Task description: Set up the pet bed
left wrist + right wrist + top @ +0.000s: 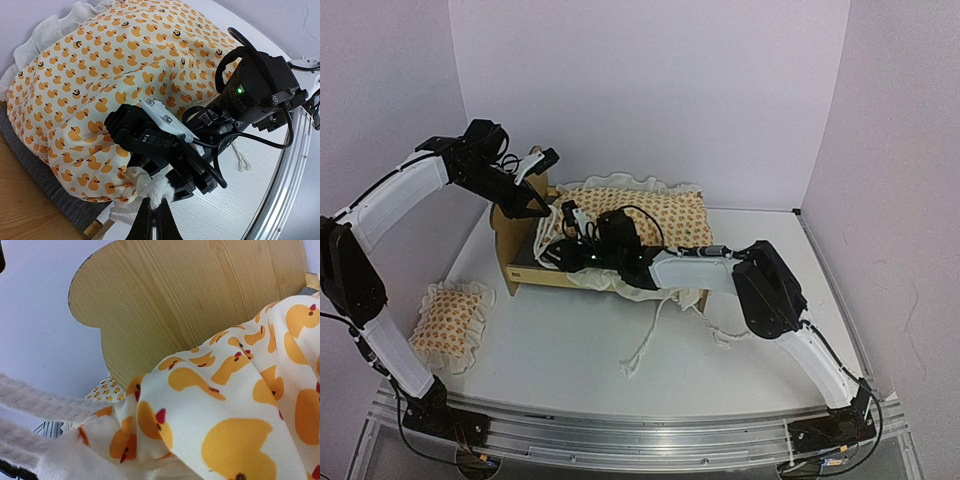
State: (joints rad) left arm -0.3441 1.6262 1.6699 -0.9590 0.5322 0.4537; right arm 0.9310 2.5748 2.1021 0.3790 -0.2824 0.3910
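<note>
The pet bed (542, 279) stands at the table's left of middle, its wooden headboard (510, 225) (190, 300) at the left end. A duck-print ruffled cushion (655, 212) (100, 75) (240, 405) lies bunched over its dark grey base panel (45, 175). My left gripper (535, 208) (154, 207) hangs by the headboard, shut on a white cord tie (157, 192) at the cushion's corner. My right gripper (563, 243) reaches over the cushion toward the headboard. Its black body (150, 137) sits right by that tie. Its fingers are hidden, and fabric fills the lower part of the right wrist view.
A small matching pillow (450, 315) (106, 389) lies on the table to the front left of the bed. Loose white ties (645, 345) (242, 160) trail off the cushion onto the table in front. White walls close the back and sides.
</note>
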